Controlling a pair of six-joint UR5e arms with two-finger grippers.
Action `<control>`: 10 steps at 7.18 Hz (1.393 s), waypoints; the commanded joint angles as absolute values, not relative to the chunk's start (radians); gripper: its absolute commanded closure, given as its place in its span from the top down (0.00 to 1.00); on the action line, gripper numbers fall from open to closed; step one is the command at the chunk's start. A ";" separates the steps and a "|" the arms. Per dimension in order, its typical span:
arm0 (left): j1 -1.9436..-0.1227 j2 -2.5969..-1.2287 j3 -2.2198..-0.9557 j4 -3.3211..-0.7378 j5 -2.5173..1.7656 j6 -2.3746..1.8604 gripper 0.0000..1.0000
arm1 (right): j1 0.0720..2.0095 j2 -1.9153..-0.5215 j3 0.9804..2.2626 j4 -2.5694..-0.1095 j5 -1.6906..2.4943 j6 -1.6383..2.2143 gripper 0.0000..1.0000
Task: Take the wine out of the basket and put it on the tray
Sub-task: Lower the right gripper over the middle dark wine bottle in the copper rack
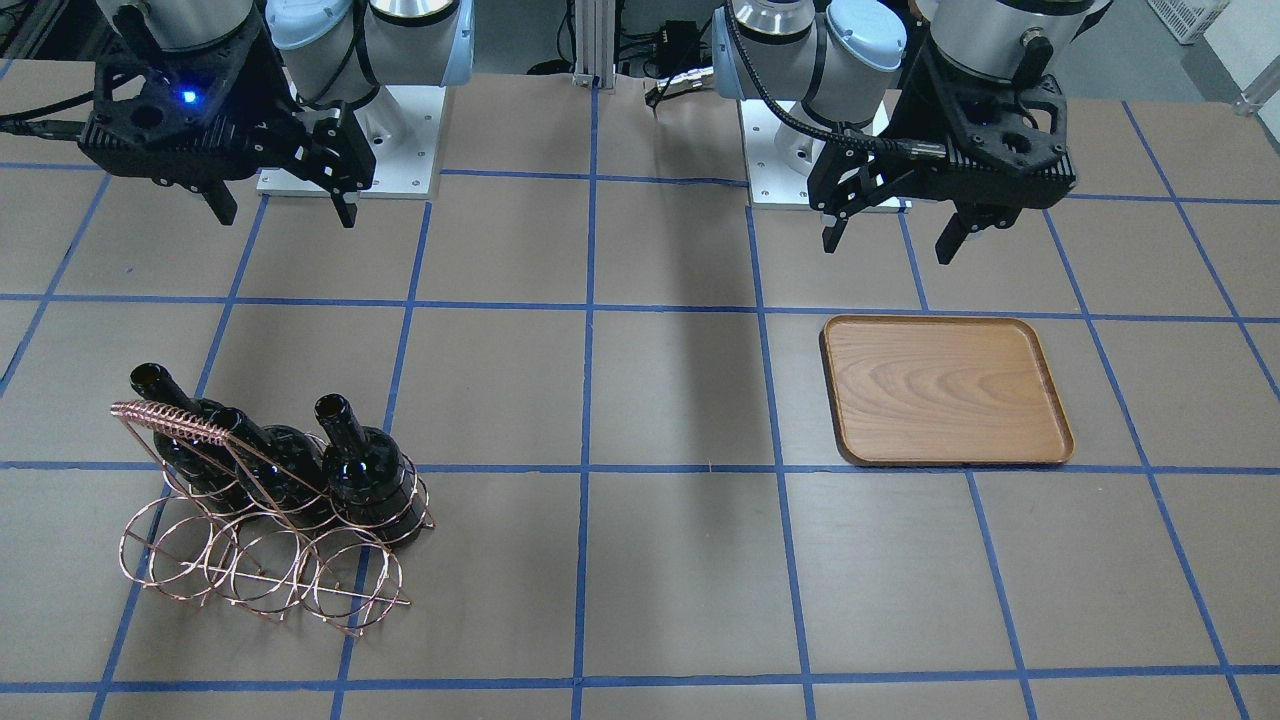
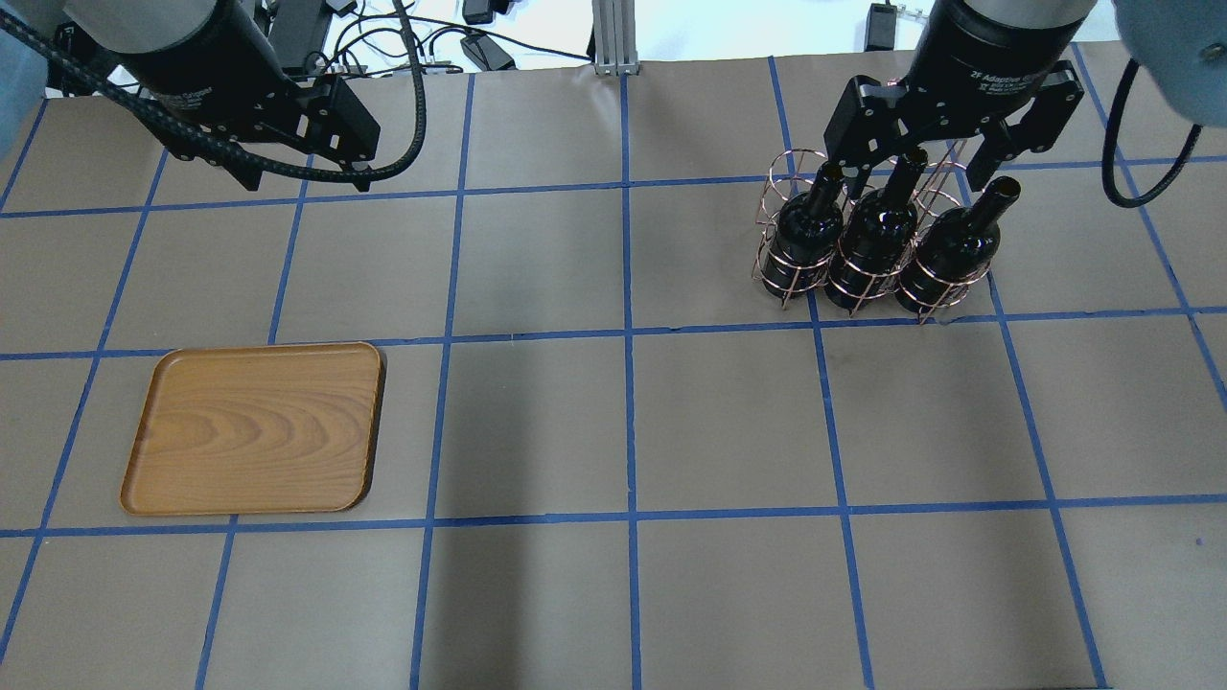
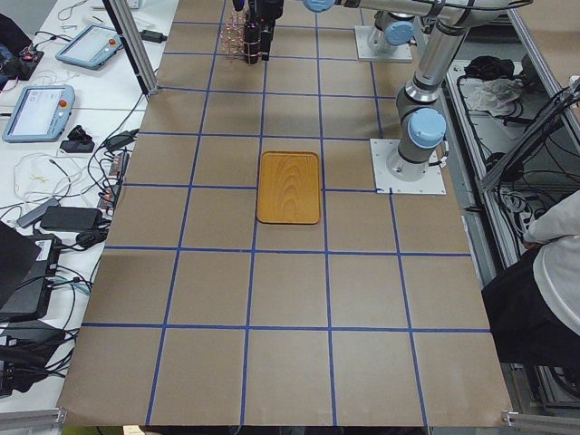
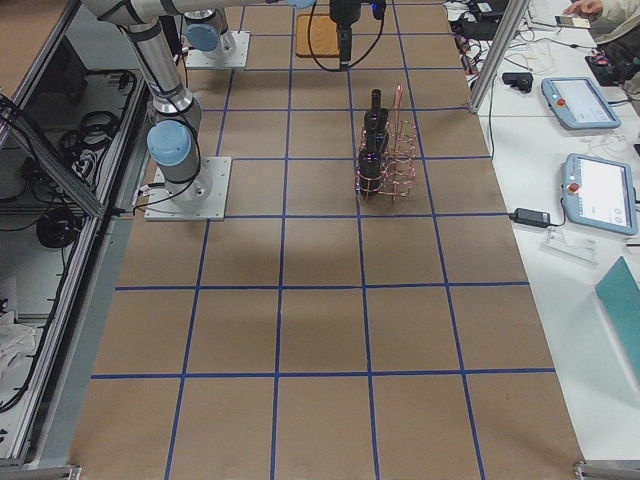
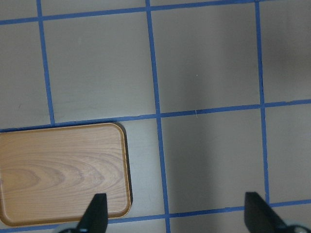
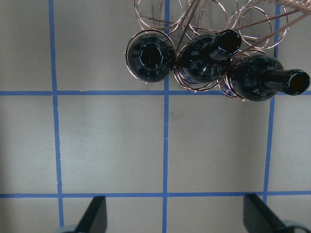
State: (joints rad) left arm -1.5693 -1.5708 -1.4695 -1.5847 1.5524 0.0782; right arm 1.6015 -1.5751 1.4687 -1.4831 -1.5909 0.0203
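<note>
Table: brown paper-covered table (image 2: 729,422), gridded in blue tape (image 2: 629,333).
Right jaws: spread wide, empty, poised above.
Left jaws: spread wide, empty; flat light-brown wooden tray (image 5: 58,170) beneath, mostly off to one side.
Wine: three glossy near-black glass bottles (image 6: 150,57) upright in copper wire basket (image 1: 172,421), just ahead of right jaws.
Handling: probably heavy, rigid, slick, breakable; best gripped at narrow neck, lifted straight up.

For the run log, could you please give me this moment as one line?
phase: pre-grasp | wine: three bottles in basket | tray: bare | left gripper: open, holding nothing | right gripper: open, holding nothing
</note>
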 commanded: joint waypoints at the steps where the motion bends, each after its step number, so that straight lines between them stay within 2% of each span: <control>1: -1.568 -1.571 -1.470 -1.585 1.552 0.078 1.00 | 1.600 -1.574 1.471 -1.489 -1.586 0.012 1.00; 3: -1.569 -1.571 -1.470 -1.585 1.552 0.078 1.00 | 1.576 -1.550 1.470 -1.534 -1.585 0.002 1.00; 5: -1.568 -1.571 -1.470 -1.585 1.552 0.078 1.00 | 1.542 -1.462 1.470 -1.610 -1.589 -0.008 0.95; 8: -1.569 -1.571 -1.470 -1.585 1.552 0.078 1.00 | 1.488 -1.375 1.471 -1.726 -1.585 -0.029 0.93; 10: -1.568 -1.569 -1.470 -1.585 1.552 0.078 1.00 | 1.483 -1.338 1.511 -1.819 -1.583 -0.031 0.92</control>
State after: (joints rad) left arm -1.5682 -1.5698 -1.4696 -1.5846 1.5524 0.0782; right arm 1.4890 -1.3650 1.4855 -1.7579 -1.5836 -0.0281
